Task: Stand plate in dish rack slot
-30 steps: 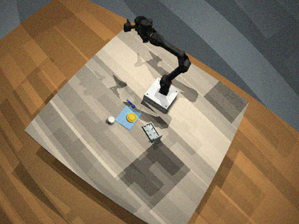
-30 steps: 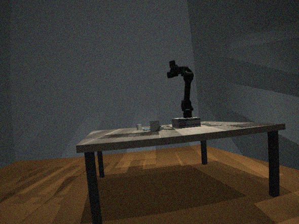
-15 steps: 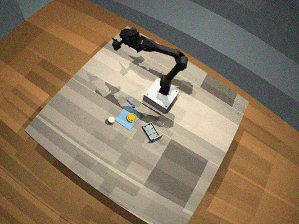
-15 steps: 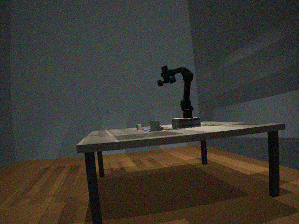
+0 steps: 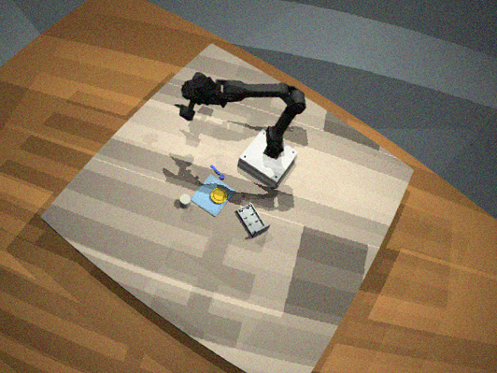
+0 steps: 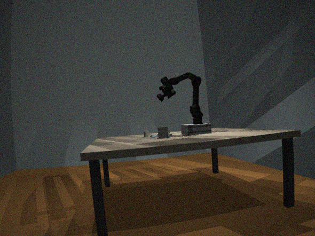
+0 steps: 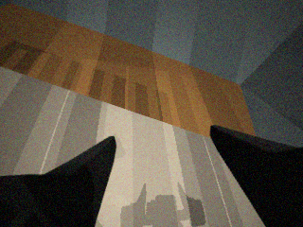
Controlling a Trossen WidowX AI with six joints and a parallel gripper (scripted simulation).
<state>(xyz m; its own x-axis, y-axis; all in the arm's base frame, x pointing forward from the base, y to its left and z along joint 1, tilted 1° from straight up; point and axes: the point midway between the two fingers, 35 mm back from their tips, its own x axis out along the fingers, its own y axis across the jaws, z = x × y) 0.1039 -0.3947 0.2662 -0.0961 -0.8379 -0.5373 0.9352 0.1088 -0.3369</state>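
The yellow round plate (image 5: 219,195) lies flat on a light blue cloth (image 5: 205,200) in the top view. The small grey-white dish rack (image 5: 259,230) (image 6: 162,133) stands beside the cloth, with short dark rails inside and no plate in it. In the exterior view its grey end panel faces the camera, and the plate cannot be made out. My gripper (image 7: 162,135) is open and empty, its two black fingers wide apart in the wrist view. It is high above the table, well away from the plate and the rack. The wrist view shows neither of them.
A pale cup (image 5: 184,200) (image 6: 146,133) stands beside the cloth, on the side away from the rack. A blue spoon-like item (image 5: 216,171) lies near the cloth, towards the arm. The white arm base (image 5: 262,161) (image 6: 197,128) stands behind the plate and rack.
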